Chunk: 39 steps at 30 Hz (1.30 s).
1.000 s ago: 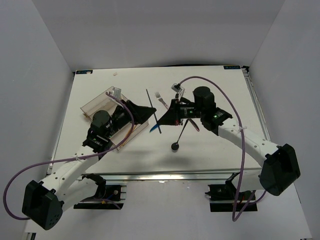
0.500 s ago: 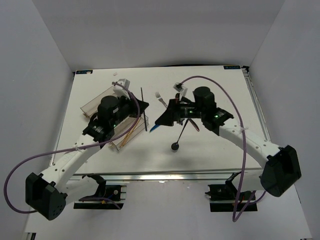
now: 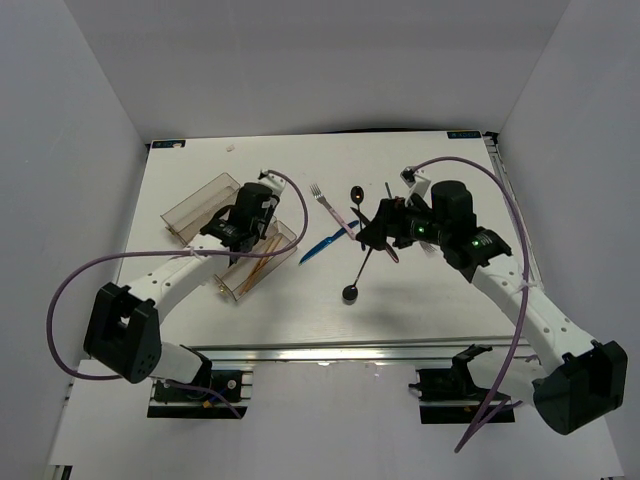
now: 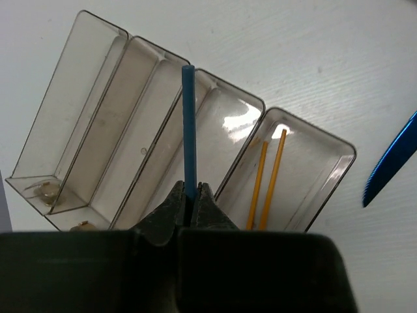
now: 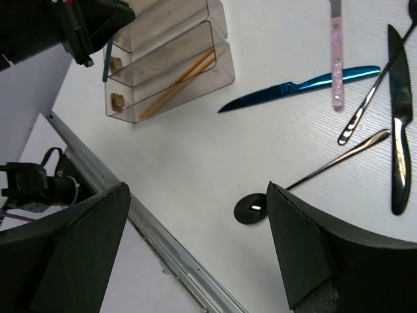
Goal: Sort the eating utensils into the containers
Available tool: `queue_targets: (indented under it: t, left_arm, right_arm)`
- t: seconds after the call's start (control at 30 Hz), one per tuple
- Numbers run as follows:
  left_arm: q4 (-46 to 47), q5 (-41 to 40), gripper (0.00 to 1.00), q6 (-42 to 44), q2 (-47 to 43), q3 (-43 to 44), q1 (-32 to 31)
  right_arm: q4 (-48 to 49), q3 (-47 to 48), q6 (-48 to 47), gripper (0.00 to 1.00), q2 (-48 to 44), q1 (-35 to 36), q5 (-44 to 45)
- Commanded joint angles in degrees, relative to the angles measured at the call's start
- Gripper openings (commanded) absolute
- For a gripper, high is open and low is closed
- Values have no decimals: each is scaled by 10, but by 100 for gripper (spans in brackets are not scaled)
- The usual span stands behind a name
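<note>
My left gripper (image 4: 191, 189) is shut on a thin dark blue stick (image 4: 188, 124) that points out over the middle compartments of the clear tray (image 4: 62, 98). Two orange sticks (image 4: 267, 176) lie in the tray's end compartment. From above, the left gripper (image 3: 250, 215) hovers over the tray (image 3: 190, 207). My right gripper (image 5: 199, 208) is open and empty above the loose utensils. Below it lie a blue knife (image 5: 293, 88), a pink-handled fork (image 5: 336, 52), a black spoon (image 5: 251, 207) and a black knife (image 5: 399, 130).
Loose utensils are spread mid-table: the blue knife (image 3: 325, 243), a fork (image 3: 320, 193), a long black spoon (image 3: 350, 292) and a small dark spoon (image 3: 356, 195). The table's metal front rail (image 5: 163, 235) runs well clear of my right gripper.
My left gripper shut on the dark stick and carried it left over the tray. My right gripper opened, let go of the dark stick and drew back to the right.
</note>
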Motion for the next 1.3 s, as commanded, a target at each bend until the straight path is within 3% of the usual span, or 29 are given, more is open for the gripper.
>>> queue_targets:
  t: [0.0, 0.23, 0.3, 0.33, 0.43, 0.63, 0.73, 0.77, 0.9, 0.93, 1.03, 1.13, 1.27]
  left_arm:
    - [16, -6, 0, 48, -5, -20, -1]
    - [31, 19, 2, 14, 18, -57, -1]
    - [27, 26, 18, 8, 14, -57, -1]
    - [26, 27, 34, 8, 7, -59, -1]
    - [26, 28, 48, 4, -17, -64, -1]
    - [4, 49, 55, -15, -81, -62, -1]
    - [-19, 31, 67, -50, -133, -57, -1]
    - [-26, 21, 98, -60, -149, -57, -1]
    - [-62, -57, 98, -144, -249, -76, -1]
    - [-69, -73, 98, -153, -266, -83, -1]
    - [-85, -108, 98, -179, -331, -118, -1]
    - [-70, -111, 98, -207, -393, -173, -1]
    - [-72, -93, 98, -209, -411, -175, -1]
  right_arm:
    - [-26, -8, -47, 89, -31, -6, 28]
    - [-24, -20, -57, 89, -38, -15, 28]
    - [-22, -18, -55, 89, -35, -15, 25]
    - [-22, -18, -55, 90, -35, -16, 26]
    - [-24, -13, -62, 89, -28, -19, 35]
    - [-36, 9, -66, 89, 31, -36, 78]
    - [-67, 60, -71, 89, 115, -44, 158]
    - [-85, 73, -73, 89, 137, -47, 179]
    - [-109, 146, -90, 81, 266, -60, 254]
    - [-114, 162, -92, 70, 286, -64, 259]
    - [-123, 225, -105, 50, 359, -74, 269]
    - [-153, 304, -123, 45, 443, -79, 286]
    - [-168, 364, -133, 41, 523, -88, 298]
